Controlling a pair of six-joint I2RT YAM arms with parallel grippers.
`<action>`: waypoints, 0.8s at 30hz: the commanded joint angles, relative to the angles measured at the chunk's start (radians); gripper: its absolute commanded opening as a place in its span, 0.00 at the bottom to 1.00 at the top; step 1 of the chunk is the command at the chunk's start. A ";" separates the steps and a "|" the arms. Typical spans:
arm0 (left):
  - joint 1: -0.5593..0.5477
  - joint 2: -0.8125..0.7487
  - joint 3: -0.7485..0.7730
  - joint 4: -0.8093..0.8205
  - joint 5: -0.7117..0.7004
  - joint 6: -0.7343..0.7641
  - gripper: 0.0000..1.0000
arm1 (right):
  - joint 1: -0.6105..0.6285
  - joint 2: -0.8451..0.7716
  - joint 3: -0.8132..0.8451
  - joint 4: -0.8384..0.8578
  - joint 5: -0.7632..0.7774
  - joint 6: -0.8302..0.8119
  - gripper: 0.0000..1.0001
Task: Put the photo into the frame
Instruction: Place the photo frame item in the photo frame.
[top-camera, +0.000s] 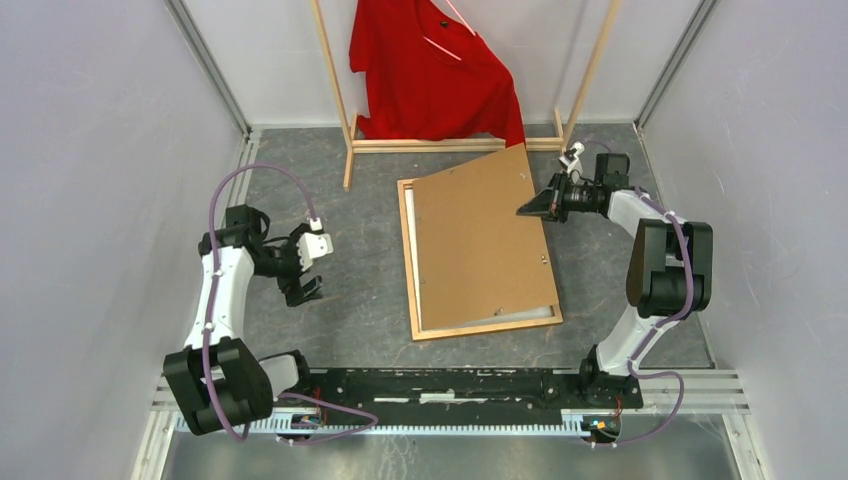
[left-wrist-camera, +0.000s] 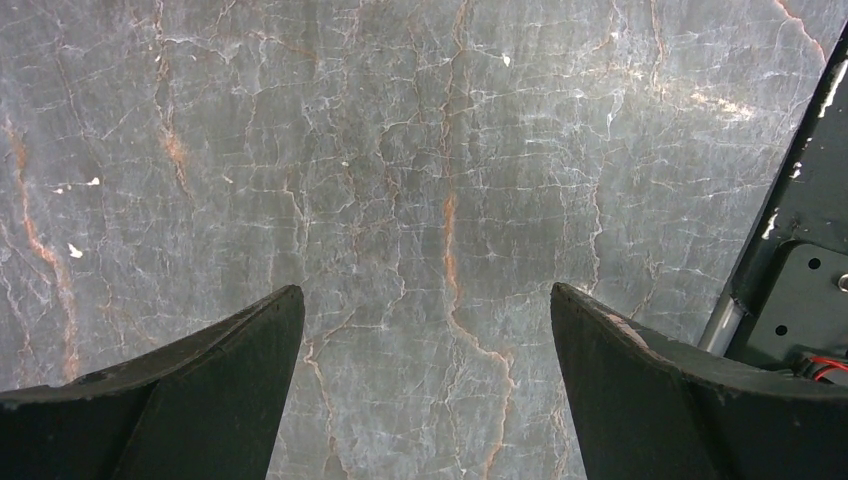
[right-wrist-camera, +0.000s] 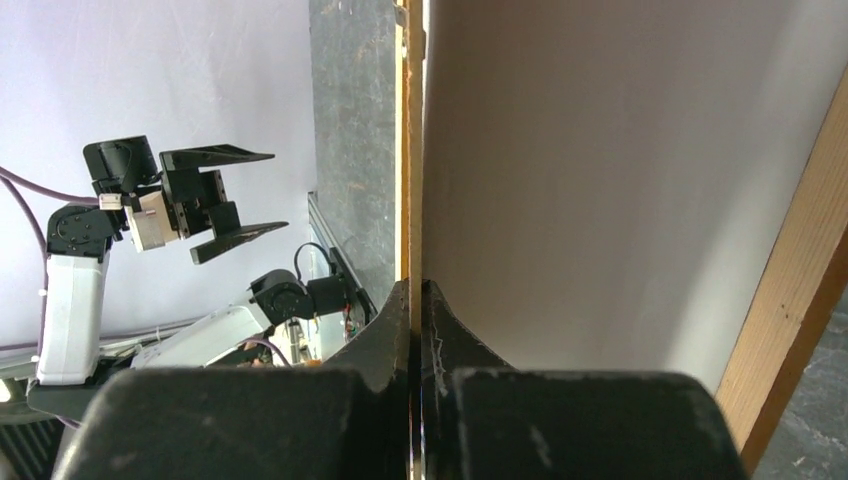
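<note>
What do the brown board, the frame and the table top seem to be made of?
The board: probably fibreboard, matte even brown, thin edge. The frame: apparently wood, orange-brown, faint grain. The table top: stone-like, grey with pale and rust veins, perhaps printed.

We found no legible text, label, brand, number or sign in any of the three views.
</note>
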 joint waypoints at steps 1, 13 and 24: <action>-0.004 -0.011 -0.022 0.049 0.011 0.043 0.98 | 0.013 -0.042 -0.037 0.039 -0.044 -0.004 0.00; -0.045 0.000 -0.042 0.133 0.055 -0.064 0.99 | 0.059 0.074 0.059 -0.128 0.005 -0.150 0.00; -0.090 0.033 -0.092 0.361 0.010 -0.252 1.00 | 0.137 0.087 0.082 -0.065 -0.009 -0.136 0.00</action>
